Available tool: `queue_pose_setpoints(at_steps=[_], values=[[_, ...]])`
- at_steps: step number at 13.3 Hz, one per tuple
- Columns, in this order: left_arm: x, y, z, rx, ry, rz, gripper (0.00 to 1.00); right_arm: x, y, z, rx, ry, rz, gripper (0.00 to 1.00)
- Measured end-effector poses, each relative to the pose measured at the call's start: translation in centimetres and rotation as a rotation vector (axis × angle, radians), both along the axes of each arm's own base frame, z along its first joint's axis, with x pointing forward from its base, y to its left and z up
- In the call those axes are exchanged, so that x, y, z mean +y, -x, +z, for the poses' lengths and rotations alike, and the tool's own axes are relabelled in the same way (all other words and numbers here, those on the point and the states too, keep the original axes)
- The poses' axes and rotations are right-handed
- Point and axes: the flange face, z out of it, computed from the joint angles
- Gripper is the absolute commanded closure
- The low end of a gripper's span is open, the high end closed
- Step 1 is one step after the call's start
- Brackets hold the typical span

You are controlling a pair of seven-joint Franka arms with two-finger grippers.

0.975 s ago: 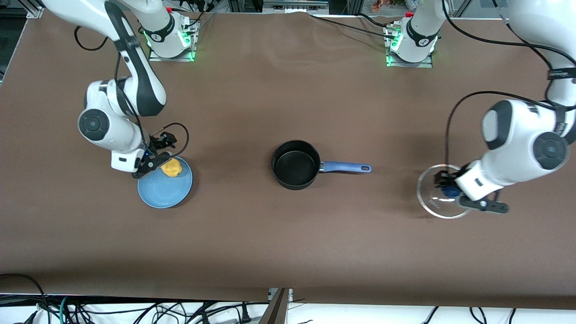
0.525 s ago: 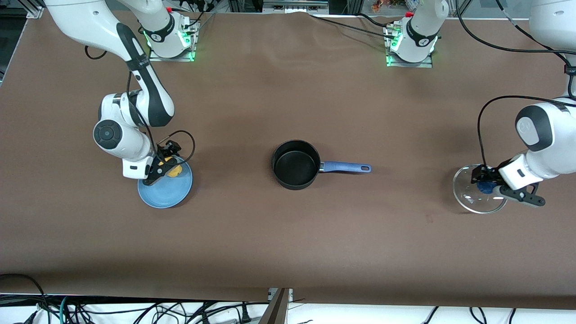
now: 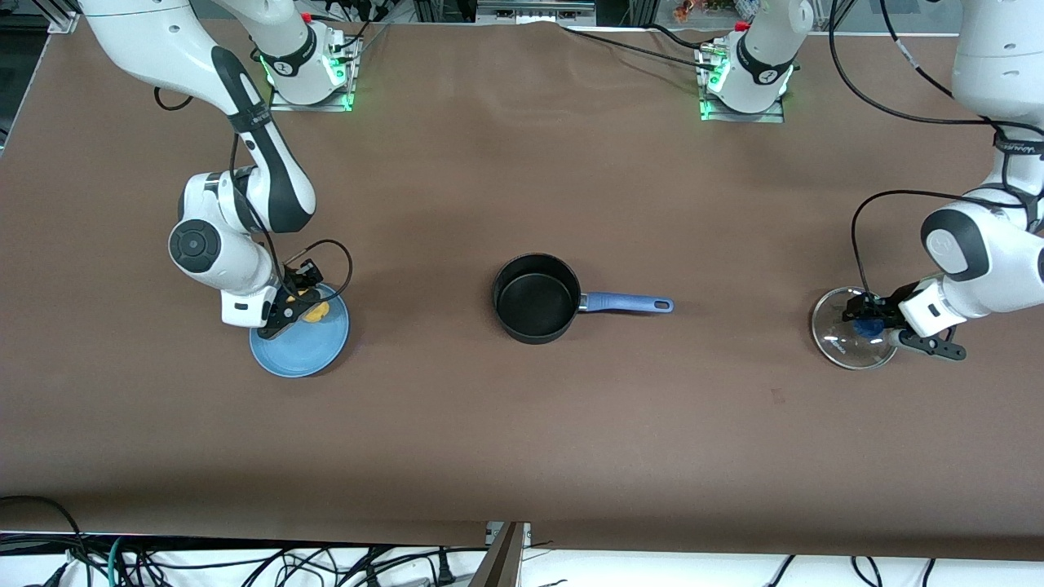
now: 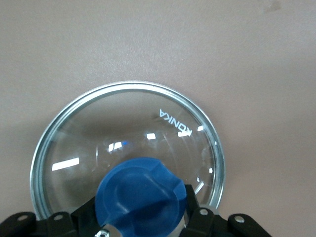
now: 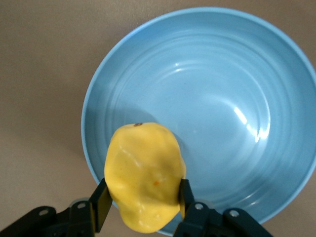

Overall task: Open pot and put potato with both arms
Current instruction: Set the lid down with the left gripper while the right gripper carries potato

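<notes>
A wide brown bench point(image 3: 522, 424) carries a few kitchen items, with two white robot arms reaching down from bases along its top edge. The right arm point(image 3: 245, 163) bends down toward its own end of the bench, and the left arm point(image 3: 979, 236) bends down toward its end.

At the middle of the bench sits the pot point(image 3: 536, 297), black, uncovered, its blue handle pointing toward the left arm's end. Well apart from it, toward the right arm's end, lies a flat blue plate point(image 3: 306, 346). Toward the left arm's end is a round glass lid point(image 3: 840, 338), rimmed in metal, with a blue knob point(image 4: 140, 197).

The left gripper point(image 4: 140, 219) is at the lid, its fingers clamped on either side of the knob. The right gripper point(image 5: 142, 202) is over the plate's edge, its fingers closed on the yellow potato point(image 5: 145, 177), which casts a shadow on the plate.
</notes>
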Motion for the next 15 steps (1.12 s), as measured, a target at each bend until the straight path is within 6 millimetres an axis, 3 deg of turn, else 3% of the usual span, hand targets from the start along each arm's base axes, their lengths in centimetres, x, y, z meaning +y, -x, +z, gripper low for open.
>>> queue_pose_setpoints(at_steps=[2, 4, 8, 11, 15], values=[[0.4, -0.1, -0.1, -0.007, -0.001, 0.01, 0.0, 0.2, -0.7, 0.8, -0.007, -0.007, -0.006, 0.77], [0.4, -1.1, 1.6, -0.017, 0.007, 0.005, 0.0, 0.7, -1.7, 2.6, 0.023, -0.039, -0.037, 0.76], [-0.3, -4.1, 9.3, 0.028, -0.005, 0.009, 0.0, 4.3, -4.2, 8.4, 0.069, -0.106, -0.103, 0.76], [-3.7, -5.6, 16.8, 0.066, -0.081, 0.086, 0.0, 10.8, -3.6, 10.7, 0.073, -0.089, -0.234, 0.76], [-9.0, -4.5, 25.6, 0.057, -0.127, 0.174, 0.0, 23.6, -0.9, 11.0, 0.097, -0.102, -0.459, 0.76]])
